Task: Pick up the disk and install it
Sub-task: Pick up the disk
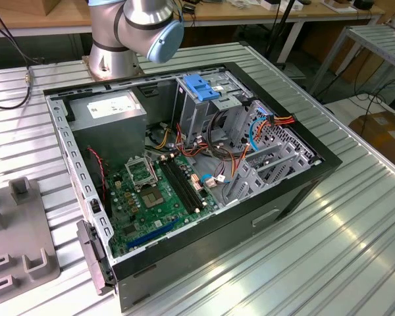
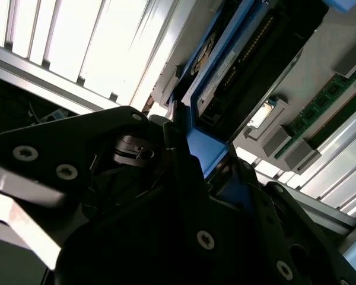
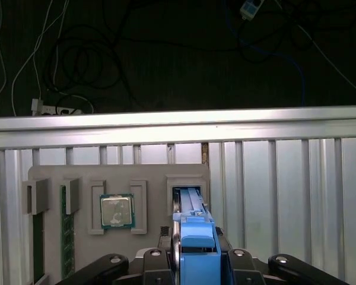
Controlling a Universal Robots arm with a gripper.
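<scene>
First wrist view, entry 1: pincer (image 3: pixel 197 261). The black jaws are pressed against the two broad sides of the disk (image 3: pixel 196 234), or so I judge from how closely they flank its blue rail. The hold sits at the upper edge, which I take as chosen so the drive can travel straight along its pocket.

Entry 2: the disk stands on edge, its lower end in the upright slot of the grey holding tray (image 3: pixel 148 175). Whether its foot rests on the slot floor I cannot tell.

Entry 3: tray neighbours. A processor (image 3: pixel 117 211) lies flat in a square pocket beside the slot, with memory sticks (image 3: pixel 64 237) on edge in narrow grooves beyond it. I read each pocket as fixing its part in a known pose for fetching.

Entry 4: ribbed aluminium desk (image 3: pixel 285 196), carrying the tray.

Second wrist view adds the disk's broad face, pale label and connector end, seen slantwise past the pincer body; the first wrist view gives me the thin edge.

Exterior view adds the likely destination. An open computer case (image 1: pixel 250 237) lies on its side, so its inside faces up. In it are a drive cage (image 1: pixel 191 118) topped by a blue latch, a power-supply box (image 1: pixel 108 112) and a motherboard (image 1: pixel 145 204).
</scene>
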